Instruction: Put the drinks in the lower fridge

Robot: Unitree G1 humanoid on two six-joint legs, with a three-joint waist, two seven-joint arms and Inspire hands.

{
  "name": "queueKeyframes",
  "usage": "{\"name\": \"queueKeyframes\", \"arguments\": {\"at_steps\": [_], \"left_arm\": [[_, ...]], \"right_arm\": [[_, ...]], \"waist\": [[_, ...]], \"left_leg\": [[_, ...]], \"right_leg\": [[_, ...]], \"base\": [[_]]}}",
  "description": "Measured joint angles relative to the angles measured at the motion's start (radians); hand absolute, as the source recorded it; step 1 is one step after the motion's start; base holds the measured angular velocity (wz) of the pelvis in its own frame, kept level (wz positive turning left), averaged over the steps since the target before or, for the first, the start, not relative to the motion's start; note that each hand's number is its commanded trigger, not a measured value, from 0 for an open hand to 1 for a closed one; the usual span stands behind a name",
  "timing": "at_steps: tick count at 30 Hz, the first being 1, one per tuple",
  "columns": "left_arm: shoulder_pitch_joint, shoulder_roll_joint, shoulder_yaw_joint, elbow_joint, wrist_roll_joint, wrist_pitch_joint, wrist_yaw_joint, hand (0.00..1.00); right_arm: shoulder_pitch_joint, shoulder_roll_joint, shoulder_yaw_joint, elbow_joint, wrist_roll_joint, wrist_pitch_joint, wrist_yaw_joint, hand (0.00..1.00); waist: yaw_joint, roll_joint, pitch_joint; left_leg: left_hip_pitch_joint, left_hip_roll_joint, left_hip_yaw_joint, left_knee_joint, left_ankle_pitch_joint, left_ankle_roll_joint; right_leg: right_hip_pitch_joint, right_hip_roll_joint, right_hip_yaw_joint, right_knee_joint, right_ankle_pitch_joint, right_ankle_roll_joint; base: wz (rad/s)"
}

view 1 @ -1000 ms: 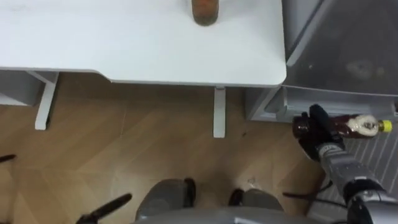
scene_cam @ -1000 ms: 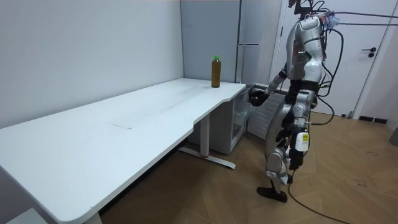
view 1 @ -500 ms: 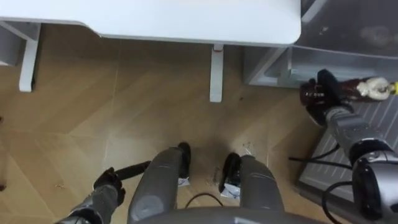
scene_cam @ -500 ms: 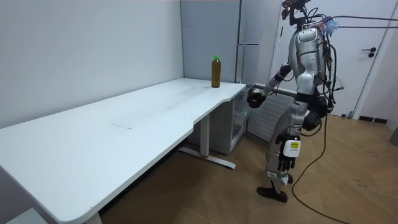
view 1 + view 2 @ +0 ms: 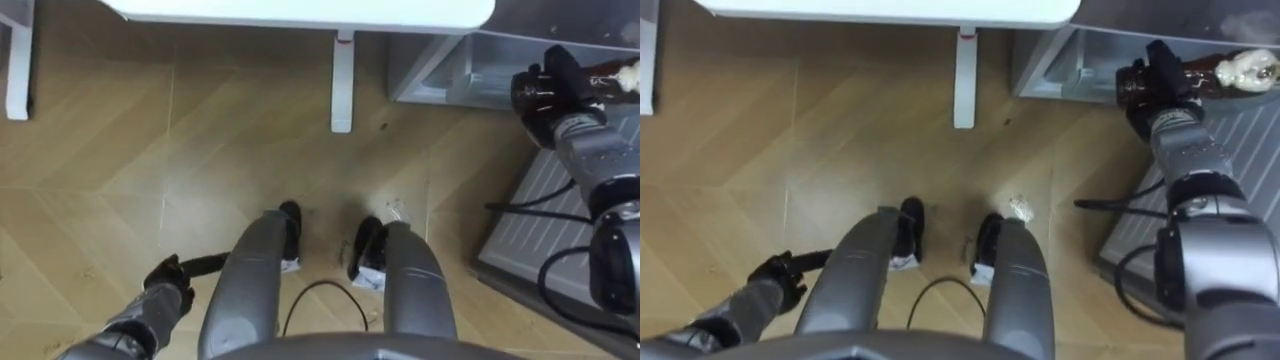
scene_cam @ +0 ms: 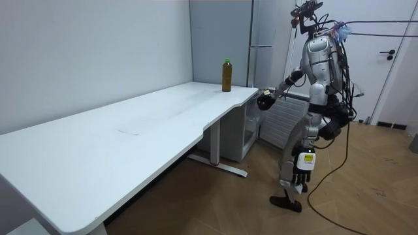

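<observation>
My right hand [image 5: 546, 92] [image 5: 1151, 82] is shut on a brown drink bottle [image 5: 616, 74] [image 5: 1242, 70] with a pale label, held lying sideways over the open lower fridge compartment [image 5: 470, 80]. In the room view this hand [image 6: 264, 101] is at the table's corner, in front of the fridge [image 6: 251, 130]. A second brown bottle [image 6: 226, 75] with a green cap stands on the white table [image 6: 163, 124] near that corner. My left hand [image 5: 166, 294] [image 6: 302, 171] hangs by my thigh with relaxed fingers and holds nothing.
The fridge's open door [image 5: 545, 215], ribbed grey inside, lies low on my right. A white table leg [image 5: 343, 85] stands just left of the fridge. Wooden floor [image 5: 150, 160] spreads to my left. A closed door [image 6: 392, 65] is behind me.
My view has tipped down toward my legs. In the room view my right hand with the bottle has dipped slightly, staying near table-corner height. The left arm swung to my side.
</observation>
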State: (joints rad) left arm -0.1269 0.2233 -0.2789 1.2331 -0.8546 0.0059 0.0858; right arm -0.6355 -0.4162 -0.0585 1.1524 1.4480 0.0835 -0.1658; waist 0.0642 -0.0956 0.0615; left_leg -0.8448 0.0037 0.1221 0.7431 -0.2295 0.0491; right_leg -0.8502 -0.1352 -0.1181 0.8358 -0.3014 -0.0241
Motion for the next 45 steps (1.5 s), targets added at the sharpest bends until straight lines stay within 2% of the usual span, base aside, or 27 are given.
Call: {"name": "queueKeyframes", "arguments": {"at_steps": [5,8,12,13,19,29,30,31,37,45], "left_arm": [[-0.004,0.014,0.000,0.000,0.000,-0.007,0.013,0.00],[-0.006,0.020,0.001,0.000,0.006,-0.009,0.020,0.00],[-0.004,0.020,-0.001,-0.016,0.001,-0.013,0.028,0.00],[-0.003,0.020,-0.002,-0.026,-0.002,-0.013,0.032,0.00],[-0.002,0.017,-0.041,-0.050,-0.008,-0.023,0.043,0.00],[0.010,0.016,-0.061,-0.079,-0.008,-0.024,0.061,0.00],[0.011,0.016,-0.061,-0.079,-0.008,-0.024,0.061,0.00],[0.011,0.017,-0.061,-0.078,-0.008,-0.024,0.061,0.00],[0.012,0.021,-0.091,-0.083,-0.016,-0.021,0.061,0.00],[0.020,0.024,-0.141,-0.114,-0.017,-0.010,0.061,0.00]], "right_arm": [[-0.036,-0.015,-0.001,-0.027,0.025,-0.003,-0.043,1.00],[-0.043,-0.019,-0.005,-0.063,0.045,-0.021,-0.060,1.00],[-0.072,-0.020,-0.005,-0.078,0.099,-0.050,-0.073,1.00],[-0.074,-0.021,-0.005,-0.086,0.111,-0.057,-0.073,1.00],[-0.082,-0.021,-0.004,-0.147,0.128,-0.093,-0.074,1.00],[-0.093,-0.021,-0.004,-0.145,0.158,-0.111,-0.071,1.00],[-0.093,-0.021,-0.004,-0.145,0.161,-0.112,-0.071,0.15],[-0.094,-0.021,-0.004,-0.145,0.162,-0.112,-0.071,0.00],[-0.096,-0.022,-0.004,-0.145,0.162,-0.113,-0.070,0.00],[-0.096,-0.022,0.021,-0.141,0.167,-0.113,-0.063,0.00]], "waist": [[-0.013,-0.001,0.0001],[-0.025,0.001,-0.0002],[-0.028,0.013,-0.0024],[-0.027,0.016,-0.0032],[-0.011,0.032,-0.0057],[0.022,0.034,-0.0060],[0.025,0.034,-0.0058],[0.025,0.034,-0.0056],[0.027,0.046,-0.0050],[0.047,0.048,-0.0054]], "left_leg": [[-0.036,-0.001,0.011,0.015,-0.004,0.006],[-0.070,0.000,0.012,0.032,-0.006,0.008],[-0.106,0.011,0.017,0.067,-0.023,0.010],[-0.115,0.018,0.020,0.078,-0.028,0.011],[-0.147,0.016,0.048,0.100,-0.036,0.018],[-0.161,0.016,0.061,0.099,-0.037,0.014],[-0.162,0.016,0.061,0.098,-0.037,0.014],[-0.163,0.016,0.061,0.097,-0.037,0.014],[-0.165,0.015,0.060,0.096,-0.037,0.014],[-0.165,0.015,0.057,0.099,-0.039,0.013]], "right_leg": [[-0.045,-0.002,0.006,0.016,0.004,-0.001],[-0.079,-0.003,0.008,0.032,0.005,-0.001],[-0.113,0.001,0.013,0.056,-0.001,-0.001],[-0.123,0.001,0.015,0.067,-0.004,-0.001],[-0.176,-0.004,0.043,0.108,-0.012,0.004],[-0.200,-0.009,0.044,0.123,-0.022,-0.007],[-0.200,-0.008,0.044,0.122,-0.022,-0.007],[-0.201,-0.009,0.044,0.122,-0.022,-0.007],[-0.203,-0.021,0.034,0.123,-0.026,-0.008],[-0.202,-0.017,0.033,0.122,-0.026,-0.009]], "base": [[-0.07],[0.00],[-0.06],[-0.06],[-0.04],[0.00],[0.00],[0.00],[0.02],[0.00]]}}
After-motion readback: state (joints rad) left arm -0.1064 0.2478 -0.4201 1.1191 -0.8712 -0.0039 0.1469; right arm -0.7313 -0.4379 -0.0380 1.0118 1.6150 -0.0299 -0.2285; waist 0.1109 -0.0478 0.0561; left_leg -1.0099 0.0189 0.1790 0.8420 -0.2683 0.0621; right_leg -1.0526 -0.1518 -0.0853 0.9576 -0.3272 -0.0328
